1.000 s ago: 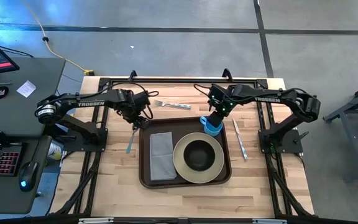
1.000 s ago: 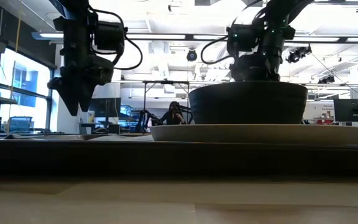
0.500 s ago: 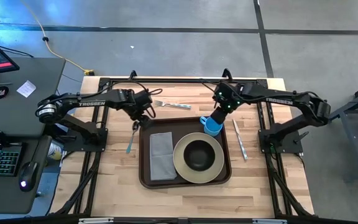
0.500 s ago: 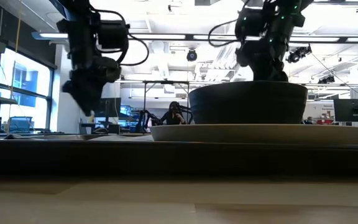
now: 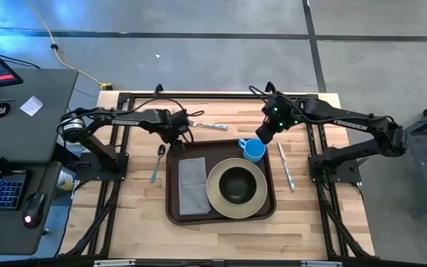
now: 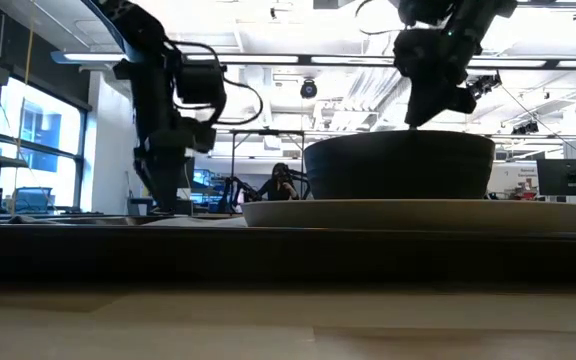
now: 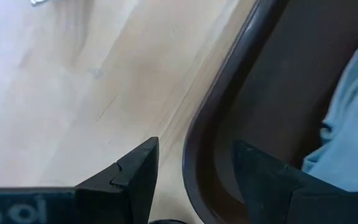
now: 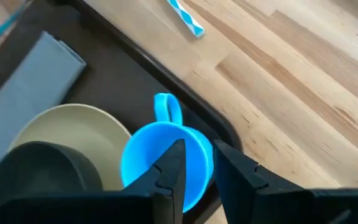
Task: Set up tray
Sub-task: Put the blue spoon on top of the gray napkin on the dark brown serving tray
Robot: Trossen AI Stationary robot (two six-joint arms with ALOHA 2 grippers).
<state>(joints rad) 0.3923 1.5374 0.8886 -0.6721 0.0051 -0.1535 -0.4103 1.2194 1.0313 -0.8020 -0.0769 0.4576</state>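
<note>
The dark brown tray (image 5: 175, 215) lies mid-table. It holds a folded grey napkin (image 5: 193, 185), a beige plate (image 5: 215, 194) with a dark bowl (image 5: 236, 185) on it, and a blue cup (image 5: 254, 150) upright in its far right corner. My left gripper (image 7: 194, 171) is open and points down at the tray's far left corner. One finger stands outside the rim (image 7: 201, 140) and one inside it. My right gripper (image 8: 196, 167) hangs above the cup (image 8: 145, 162), slightly open, with nothing between its fingers.
A fork (image 5: 206, 124) lies on the wood beyond the tray. A spoon (image 5: 156, 165) lies to the tray's left and a knife (image 5: 285, 167) to its right. Black frame rails run along the table's sides and far edge. Bare wood lies near the front edge.
My left gripper has sunk and shifted toward the tray's far left corner, rolling its wrist, and now straddles the rim. My right gripper has risen away from the blue cup toward the far right. The cup stays upright in the tray.
</note>
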